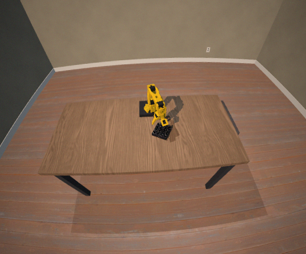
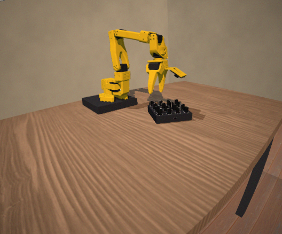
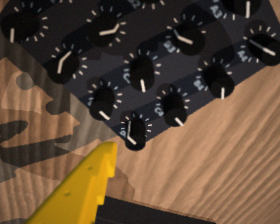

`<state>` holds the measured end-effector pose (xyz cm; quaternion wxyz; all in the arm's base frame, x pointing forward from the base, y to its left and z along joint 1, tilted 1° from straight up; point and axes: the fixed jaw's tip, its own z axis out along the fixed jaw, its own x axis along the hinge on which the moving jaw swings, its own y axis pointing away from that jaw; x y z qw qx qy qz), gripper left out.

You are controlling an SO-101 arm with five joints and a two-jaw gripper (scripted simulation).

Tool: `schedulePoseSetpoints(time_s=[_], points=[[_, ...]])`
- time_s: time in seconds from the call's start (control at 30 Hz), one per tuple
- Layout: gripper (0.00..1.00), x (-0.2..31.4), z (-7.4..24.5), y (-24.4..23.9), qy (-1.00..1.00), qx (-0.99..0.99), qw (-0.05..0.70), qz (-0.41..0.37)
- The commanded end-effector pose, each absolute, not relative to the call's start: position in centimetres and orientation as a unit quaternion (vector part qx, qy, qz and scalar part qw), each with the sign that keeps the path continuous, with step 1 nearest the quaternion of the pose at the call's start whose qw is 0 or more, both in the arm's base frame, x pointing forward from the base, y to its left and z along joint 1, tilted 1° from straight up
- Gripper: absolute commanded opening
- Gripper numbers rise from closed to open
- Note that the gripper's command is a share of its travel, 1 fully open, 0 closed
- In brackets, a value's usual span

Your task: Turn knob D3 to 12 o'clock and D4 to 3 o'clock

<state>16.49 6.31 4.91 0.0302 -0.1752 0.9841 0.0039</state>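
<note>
The black knob box (image 2: 171, 111) lies on the table in front of the arm's base; it also shows in the top view (image 1: 162, 131). Its socket side faces the exterior view, so row D is the far row, nearest the arm. My gripper (image 2: 156, 90) hangs point-down a little above and behind that far edge. It is open and holds nothing. In the wrist view the box (image 3: 141, 60) fills the upper half. Knob D4 (image 3: 134, 130) is at the nearest corner, with D3 (image 3: 101, 101) up-left of it. One yellow jaw (image 3: 86, 187) sits just below D4, apart from it.
The arm's black base plate (image 2: 109, 102) stands left of and behind the box. The table's right edge (image 2: 279, 117) is well beyond the box.
</note>
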Motion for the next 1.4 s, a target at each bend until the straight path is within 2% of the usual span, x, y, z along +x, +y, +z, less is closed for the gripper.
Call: schedulePoseSetpoints(time_s=[0.0, 0.33, 0.97, 1.37], points=[[0.4, 15.8, 4.4, 6.1, 0.985, -0.175, 0.006, 0.001], [0.37, 15.8, 4.4, 6.3, 0.984, -0.175, 0.006, 0.001], [0.11, 15.1, 4.4, 7.8, 0.984, -0.177, 0.006, 0.002], [0.1, 15.1, 4.4, 7.9, 0.984, -0.178, 0.006, 0.002]])
